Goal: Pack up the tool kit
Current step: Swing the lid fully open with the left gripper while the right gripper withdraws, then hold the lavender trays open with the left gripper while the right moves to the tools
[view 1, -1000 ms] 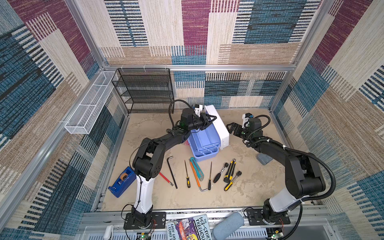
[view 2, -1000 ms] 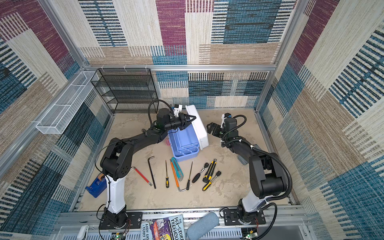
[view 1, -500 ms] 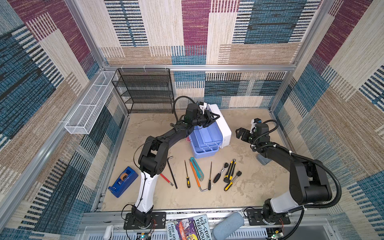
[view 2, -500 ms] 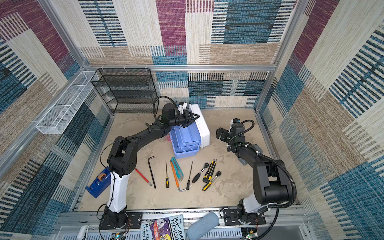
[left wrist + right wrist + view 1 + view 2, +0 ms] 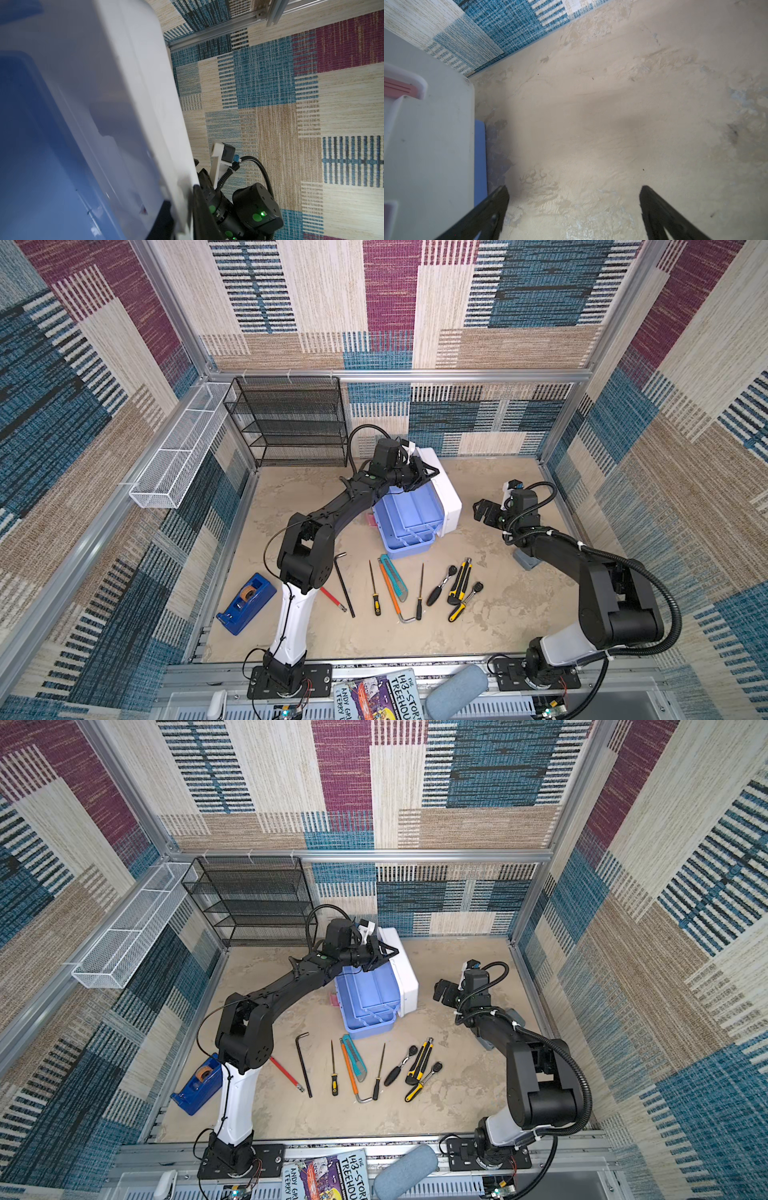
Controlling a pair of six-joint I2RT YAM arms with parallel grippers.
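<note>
The tool kit point(image 5: 409, 526) point(image 5: 368, 1002) stands open mid-table, its lavender-blue trays fanned out and its white lid point(image 5: 446, 493) point(image 5: 405, 973) raised on the right side. My left gripper point(image 5: 430, 472) point(image 5: 390, 950) point(image 5: 180, 199) is shut on the lid's point(image 5: 124, 83) upper edge, one finger on each face. Right of the box, my right gripper point(image 5: 482, 512) point(image 5: 441, 992) point(image 5: 574, 193) hangs open and empty over bare table, beside the lid's point(image 5: 429, 145) outer face and pink handle point(image 5: 398, 88). Several slim hand tools point(image 5: 392, 580) point(image 5: 353, 1058) lie in a row in front of the box.
A dark blue tape dispenser point(image 5: 247, 603) sits at the front left. A grey pouch point(image 5: 524, 560) lies under the right arm. A black mesh rack point(image 5: 291, 423) stands at the back left, with a white wire basket point(image 5: 178, 448) on the left wall.
My right gripper has drawn back to the right, away from the lid, staying open. The left gripper has kept its grip on the lid and shifted slightly back.
</note>
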